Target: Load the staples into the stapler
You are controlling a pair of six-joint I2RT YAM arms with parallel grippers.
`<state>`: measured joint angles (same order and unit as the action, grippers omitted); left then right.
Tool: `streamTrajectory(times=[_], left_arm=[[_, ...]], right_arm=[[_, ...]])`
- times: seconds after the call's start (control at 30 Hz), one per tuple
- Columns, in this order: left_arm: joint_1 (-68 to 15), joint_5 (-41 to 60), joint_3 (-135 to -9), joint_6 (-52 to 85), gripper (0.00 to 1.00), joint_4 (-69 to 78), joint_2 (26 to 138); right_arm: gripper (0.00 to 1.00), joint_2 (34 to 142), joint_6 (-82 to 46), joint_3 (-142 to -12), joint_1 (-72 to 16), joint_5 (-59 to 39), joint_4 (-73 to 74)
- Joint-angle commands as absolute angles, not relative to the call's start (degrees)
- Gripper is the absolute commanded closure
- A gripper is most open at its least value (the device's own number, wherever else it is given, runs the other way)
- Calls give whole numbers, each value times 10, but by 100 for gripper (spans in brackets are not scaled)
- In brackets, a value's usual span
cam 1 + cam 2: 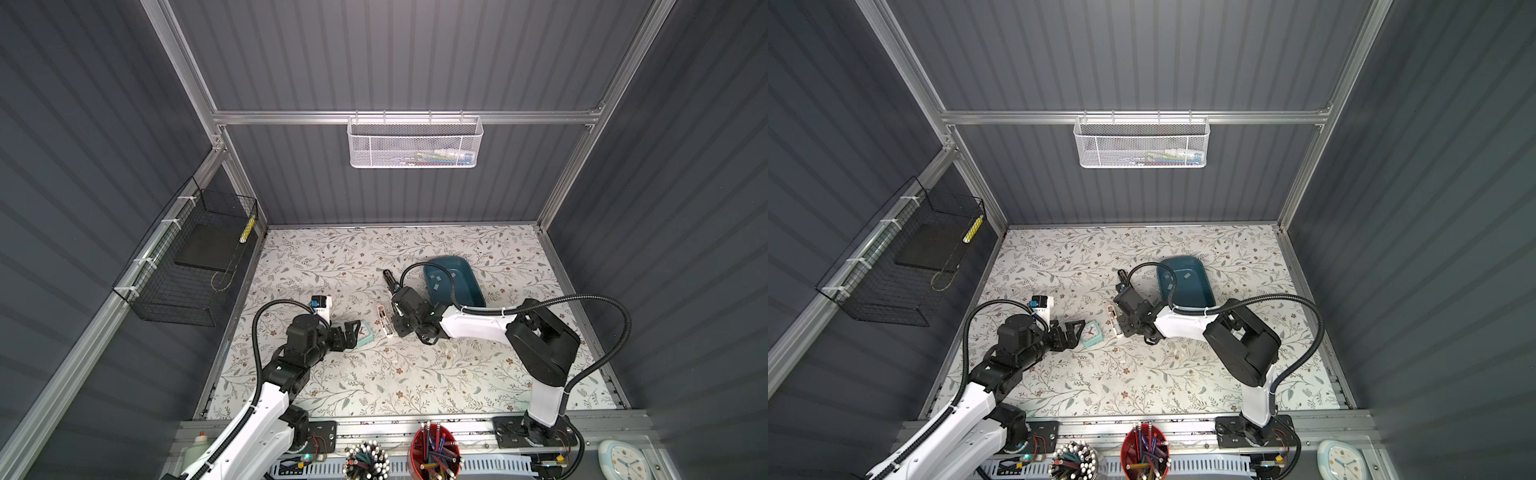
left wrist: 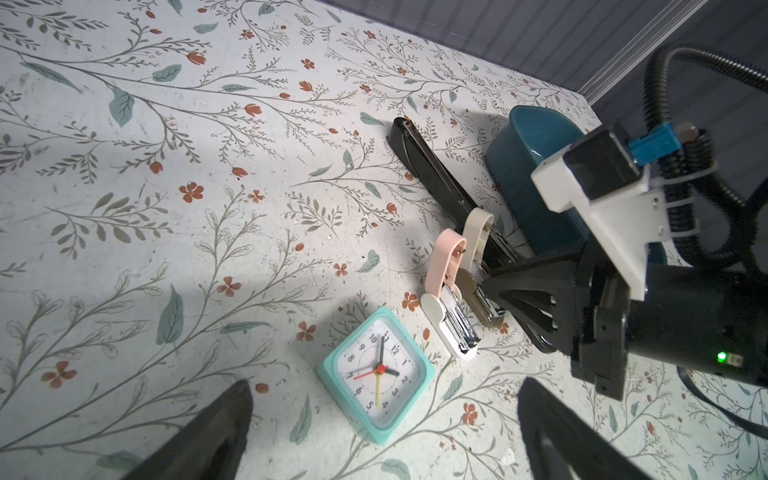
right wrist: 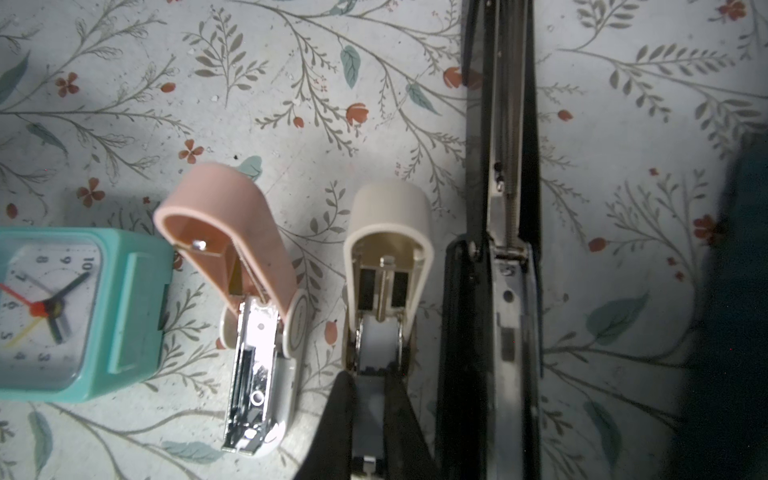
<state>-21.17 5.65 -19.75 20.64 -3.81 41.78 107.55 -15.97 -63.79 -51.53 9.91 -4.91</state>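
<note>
Pink stapler (image 3: pixel 253 328): matt plastic lid, bright chromed metal channel. Black stapler (image 3: pixel 498 249): glossy, metal rail inside. Tray (image 2: pixel 536 166): glossy teal plastic; surface (image 2: pixel 166 208): matt printed floral sheet, speckled.

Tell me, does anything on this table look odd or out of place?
A mint alarm clock lies face up beside the staplers, an odd companion for them. The pink stapler, beige stapler and black stapler all lie with their lids flipped open, which fits loading rather than damage. Nothing looks spilled or broken.
</note>
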Motion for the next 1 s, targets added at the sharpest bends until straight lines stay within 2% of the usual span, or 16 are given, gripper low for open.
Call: streamTrajectory(times=[0.0, 0.63, 0.97], left_arm=[[-209, 64, -188, 208, 0, -32, 417], [-209, 66, -188, 207, 0, -32, 416], [-209, 66, -186, 208, 0, -33, 405]], right_arm=[[100, 1085, -155, -653, -514, 104, -62], [100, 1076, -195, -624, -516, 106, -68], [91, 1072, -218, -607, -524, 110, -69]])
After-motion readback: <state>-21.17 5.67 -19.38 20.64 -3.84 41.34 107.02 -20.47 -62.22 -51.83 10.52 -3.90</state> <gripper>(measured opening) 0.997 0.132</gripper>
